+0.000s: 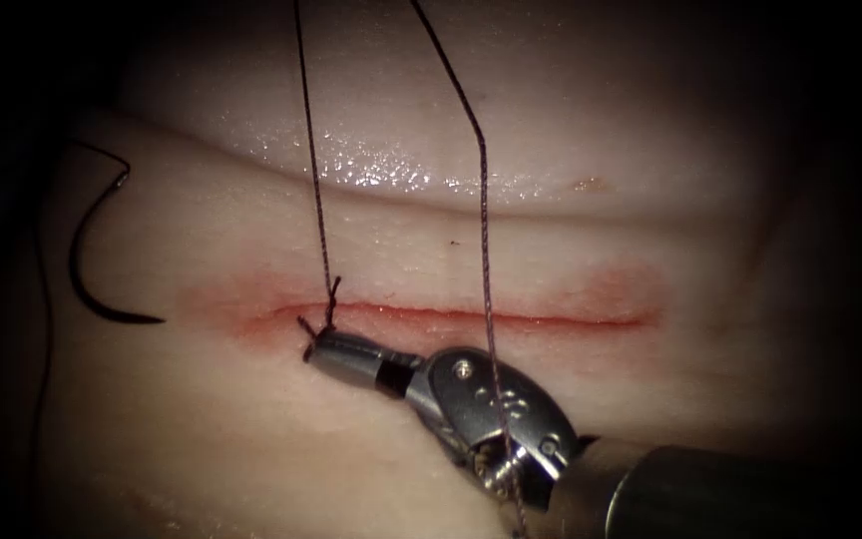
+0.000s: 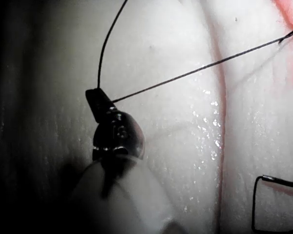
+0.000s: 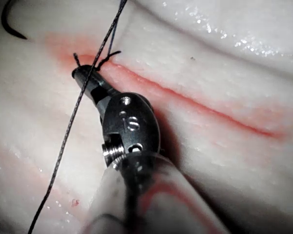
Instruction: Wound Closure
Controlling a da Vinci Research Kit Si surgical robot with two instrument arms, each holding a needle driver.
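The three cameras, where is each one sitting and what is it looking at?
Endoscope: above and in front of the cut; the right tool, shut on a short thread end, enters from the right.
Left wrist: by the left arm, looking down its shaft at the left tool, shut on the thread.
Right wrist: by the right arm, looking at its jaws.
Shared: the needle lying free on the tissue.
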